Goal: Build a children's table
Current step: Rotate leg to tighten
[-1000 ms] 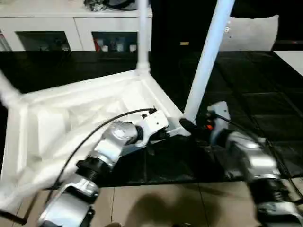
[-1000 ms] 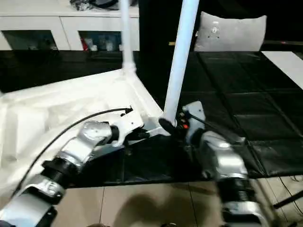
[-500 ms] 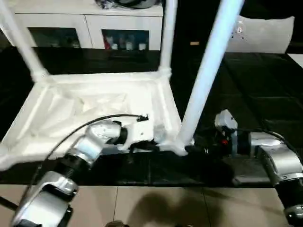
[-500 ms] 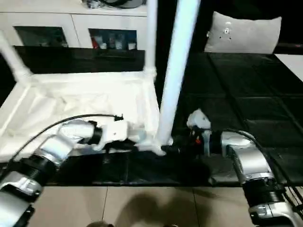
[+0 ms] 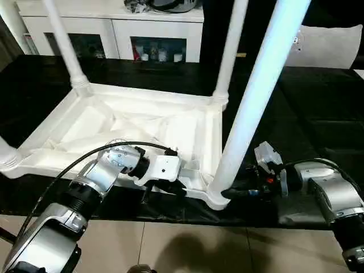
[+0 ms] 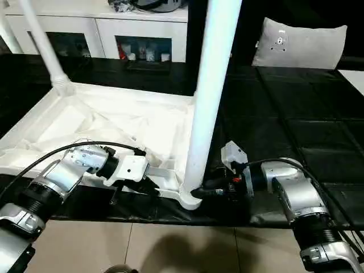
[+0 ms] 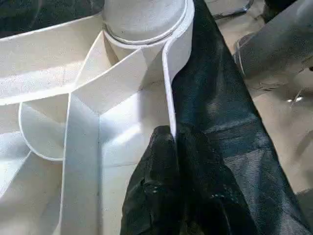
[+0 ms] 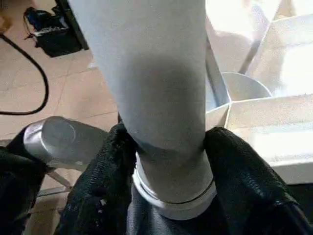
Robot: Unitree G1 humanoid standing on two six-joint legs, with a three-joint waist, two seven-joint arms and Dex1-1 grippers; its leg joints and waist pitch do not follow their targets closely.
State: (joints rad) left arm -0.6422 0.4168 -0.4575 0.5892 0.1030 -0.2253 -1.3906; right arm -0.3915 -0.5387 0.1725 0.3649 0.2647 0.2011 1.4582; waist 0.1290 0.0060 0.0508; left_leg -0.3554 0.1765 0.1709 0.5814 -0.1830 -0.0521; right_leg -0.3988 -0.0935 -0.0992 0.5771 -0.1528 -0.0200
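The children's table lies upside down on the black mat, ribbed underside (image 5: 91, 122) up. Three white legs stand in their corner sockets: the near right leg (image 5: 256, 96), the far right leg (image 5: 227, 51) and the far left leg (image 5: 62, 42). A fourth socket (image 5: 5, 156) sits at the near left edge. My left gripper (image 5: 179, 187) is shut on the thin near rim (image 7: 168, 88), close to the near right corner. My right gripper (image 5: 230, 193) grips the near right leg's base (image 8: 166, 98), one black finger (image 8: 234, 166) pressed on each side just above the socket.
A white cabinet with glass doors (image 5: 114, 23) runs along the back. A grey cushion (image 6: 301, 42) leans at the far right. The black mat (image 5: 318, 131) stretches to the right, and tan floor tiles (image 5: 187, 250) lie in front. A black cable (image 5: 85, 162) loops over my left forearm.
The table has turned on the mat, while the rest of the picture has shifted only a little. My right fingers have drawn in on the leg's base. The left gripper keeps its hold on the rim.
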